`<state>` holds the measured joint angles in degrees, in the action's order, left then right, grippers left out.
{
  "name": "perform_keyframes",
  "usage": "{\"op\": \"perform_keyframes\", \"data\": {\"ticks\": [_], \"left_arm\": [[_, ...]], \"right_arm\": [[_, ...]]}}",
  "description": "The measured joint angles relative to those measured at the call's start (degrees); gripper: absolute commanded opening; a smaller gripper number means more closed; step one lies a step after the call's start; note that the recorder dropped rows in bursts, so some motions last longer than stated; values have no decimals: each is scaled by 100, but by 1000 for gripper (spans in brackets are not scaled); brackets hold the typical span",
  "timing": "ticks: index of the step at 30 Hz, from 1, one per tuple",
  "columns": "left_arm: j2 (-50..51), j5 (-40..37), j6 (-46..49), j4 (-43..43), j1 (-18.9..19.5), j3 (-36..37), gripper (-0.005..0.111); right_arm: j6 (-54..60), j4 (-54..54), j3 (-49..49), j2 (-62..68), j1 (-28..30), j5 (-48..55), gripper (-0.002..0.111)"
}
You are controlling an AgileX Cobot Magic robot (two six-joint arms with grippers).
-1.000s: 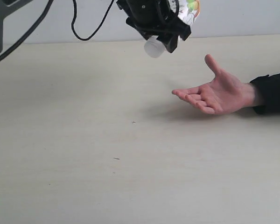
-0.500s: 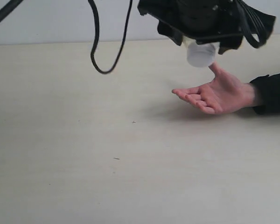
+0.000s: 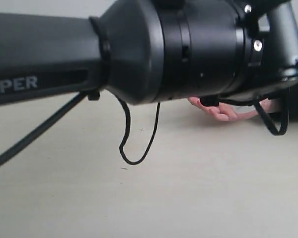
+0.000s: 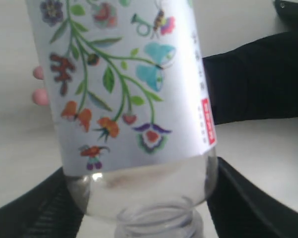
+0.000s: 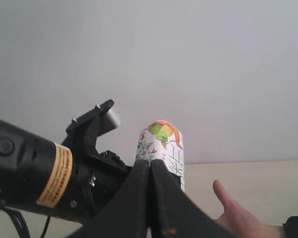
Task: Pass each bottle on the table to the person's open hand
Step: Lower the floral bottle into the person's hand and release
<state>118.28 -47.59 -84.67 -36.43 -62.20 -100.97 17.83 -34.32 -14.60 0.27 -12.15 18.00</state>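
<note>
The pale cream desk (image 3: 139,198), where visible around the person's open hand (image 3: 221,113), carries 0 bottles, so this is probably the last handover. The left gripper (image 4: 141,171) grasps 1 clear plastic floral-labelled bottle (image 4: 129,99) above that hand, not yet released. The right gripper (image 5: 151,198) is clenched empty nearby.

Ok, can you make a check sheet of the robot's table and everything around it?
Surface: pale table, a few tiny dark specks.
Job's things: flowery bottle, lifted off the table, close to the person's open palm; no other bottles seen.
Clutter: nothing seen.
Hands: left hand shut on the flowery bottle; right hand shut, empty.
Cables: black cable hanging in a loop under the arm.
Surroundings: plain pale wall.
</note>
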Motion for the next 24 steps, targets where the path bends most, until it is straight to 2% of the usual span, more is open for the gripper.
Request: {"op": "perform_keyframes", "data": {"ticks": [4, 10, 14, 24], "left_arm": [[190, 772, -956, -559, -3, 343, 0], [528, 1558, -1688, -1046, 67, 381, 0], [876, 1817, -2347, -1366, 203, 381, 0], [1412, 2967, -2513, -1474, 607, 381, 1]], "right_arm": [[0, 0, 0, 0, 0, 0, 0], [0, 0, 0, 0, 0, 0, 0], [0, 0, 0, 0, 0, 0, 0], [0, 0, 0, 0, 0, 0, 0]]}}
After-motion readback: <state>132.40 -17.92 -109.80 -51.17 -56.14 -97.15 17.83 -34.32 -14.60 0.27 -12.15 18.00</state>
